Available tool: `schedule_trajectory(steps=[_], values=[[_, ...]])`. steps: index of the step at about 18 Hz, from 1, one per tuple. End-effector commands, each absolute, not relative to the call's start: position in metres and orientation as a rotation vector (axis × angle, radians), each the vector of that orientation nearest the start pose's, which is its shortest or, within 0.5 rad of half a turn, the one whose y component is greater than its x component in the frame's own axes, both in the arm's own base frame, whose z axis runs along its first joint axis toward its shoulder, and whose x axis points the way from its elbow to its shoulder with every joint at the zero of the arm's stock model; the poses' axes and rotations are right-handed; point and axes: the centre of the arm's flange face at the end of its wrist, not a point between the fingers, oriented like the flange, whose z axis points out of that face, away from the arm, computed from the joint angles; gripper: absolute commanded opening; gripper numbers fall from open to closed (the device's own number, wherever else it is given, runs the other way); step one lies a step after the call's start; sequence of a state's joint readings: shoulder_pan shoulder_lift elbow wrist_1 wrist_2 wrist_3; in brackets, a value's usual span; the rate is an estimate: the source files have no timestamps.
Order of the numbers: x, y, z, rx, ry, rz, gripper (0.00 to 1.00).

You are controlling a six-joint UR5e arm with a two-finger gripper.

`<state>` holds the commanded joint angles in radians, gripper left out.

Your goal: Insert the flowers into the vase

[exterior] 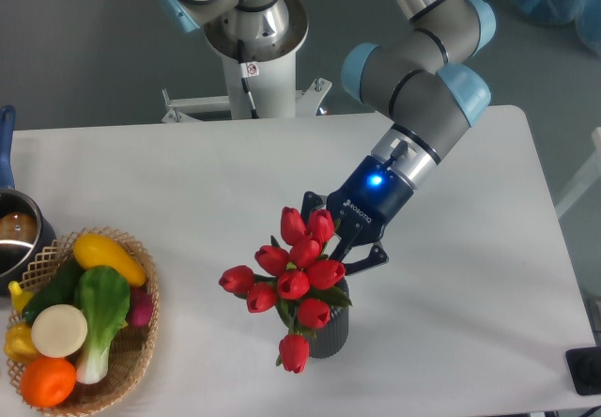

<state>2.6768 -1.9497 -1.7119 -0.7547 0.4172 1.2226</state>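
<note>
A white rectangular desk [188, 177] with rounded corners fills most of the view beneath even light, and a grey floor [84, 51] lies beyond its far edge.

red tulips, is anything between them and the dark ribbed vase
Nothing visible does. The bunch of red tulips sits directly over the small dark grey ribbed vase, hiding its mouth. The wicker basket of toy vegetables lies well to the side.
</note>
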Motion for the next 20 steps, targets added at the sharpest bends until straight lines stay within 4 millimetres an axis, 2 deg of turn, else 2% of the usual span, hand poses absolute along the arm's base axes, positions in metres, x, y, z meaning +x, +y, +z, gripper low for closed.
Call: schedule_trajectory(steps=[5, 10, 15, 20], values=[[-0.443, 0.469, 0.352, -1.966, 0.299, -0.225, 0.73], [-0.450, 0.463, 0.352, -1.976, 0.286, -0.213, 0.97], [-0.454, 0.457, 0.351, -2.045, 0.281, -0.166, 1.00], [-0.455, 0.450, 0.363, -2.052, 0.281, -0.132, 1.00]])
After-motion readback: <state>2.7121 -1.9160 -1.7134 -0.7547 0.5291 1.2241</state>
